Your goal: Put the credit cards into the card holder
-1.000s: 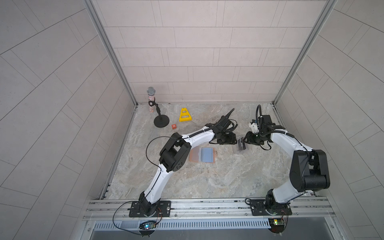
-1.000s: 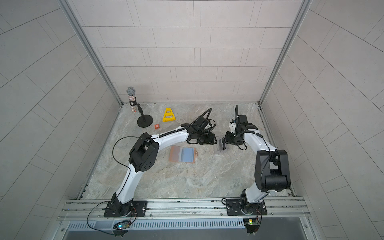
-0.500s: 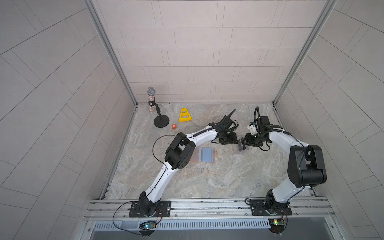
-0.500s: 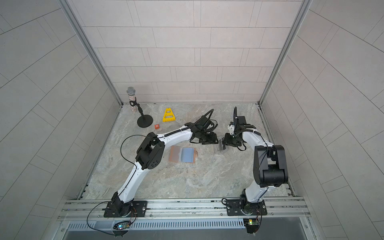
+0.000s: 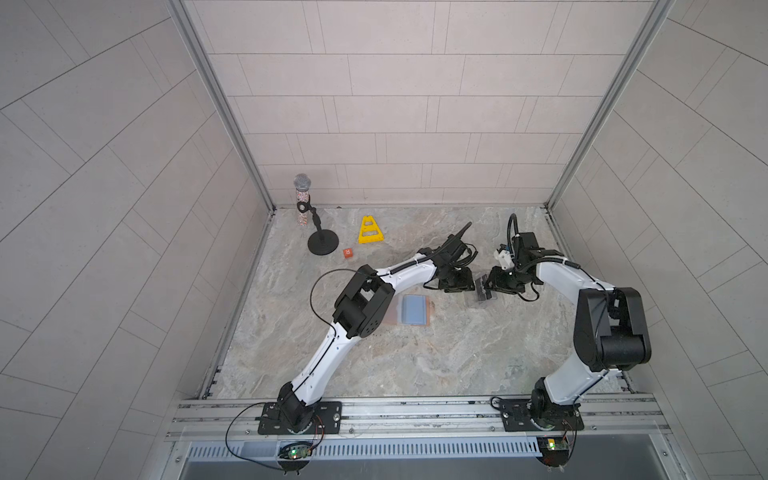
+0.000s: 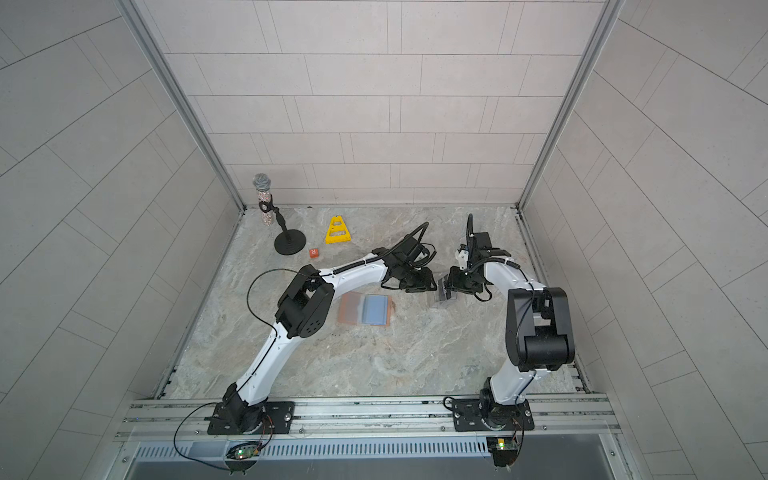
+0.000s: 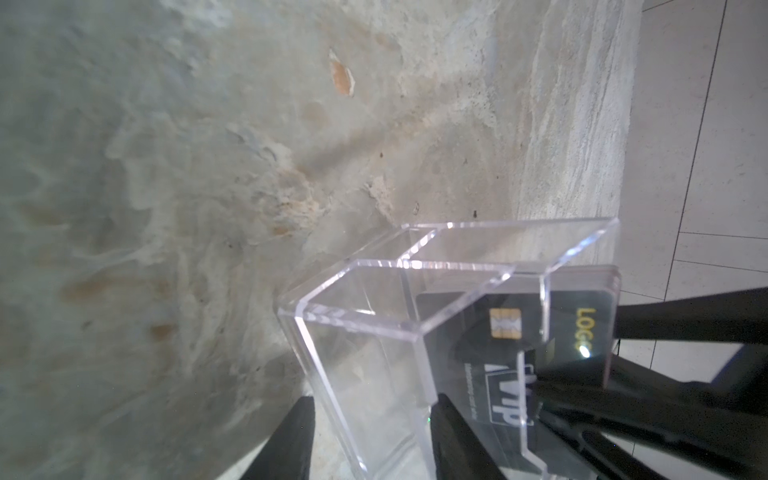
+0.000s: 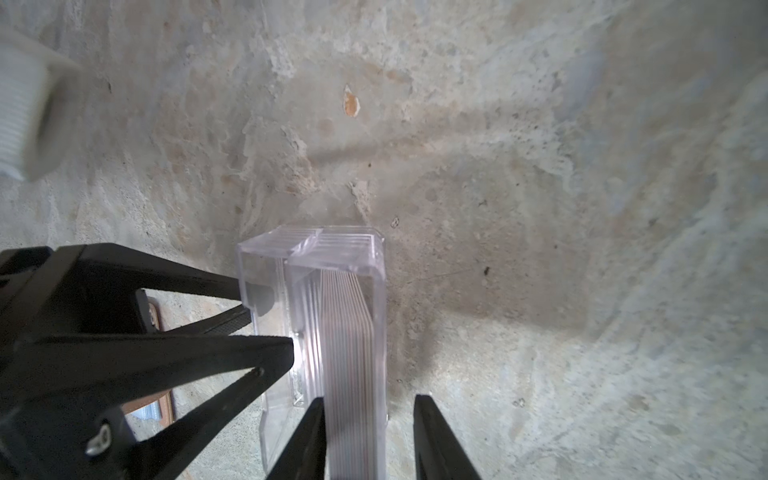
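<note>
Right pincer [image 8: 369,398] stands with jaws apart, straddling the stack of thin plastic credit cards [image 8: 349,332] that stands on edge inside the clear plastic box [image 8: 270,270]. A gap shows at its outer jaw. Left pincer [image 7: 372,398] brackets the box's empty front pocket from the opposite side; whether it pinches yet I cannot tell. The front black VIP card [image 7: 465,345] faces the left pincer, so the draw should likely run along the faces, out the open top. The flat tan-pink folding card holder [image 5: 411,311] lies spread open, well apart, short of the left pincer and nearer that arm.
</note>
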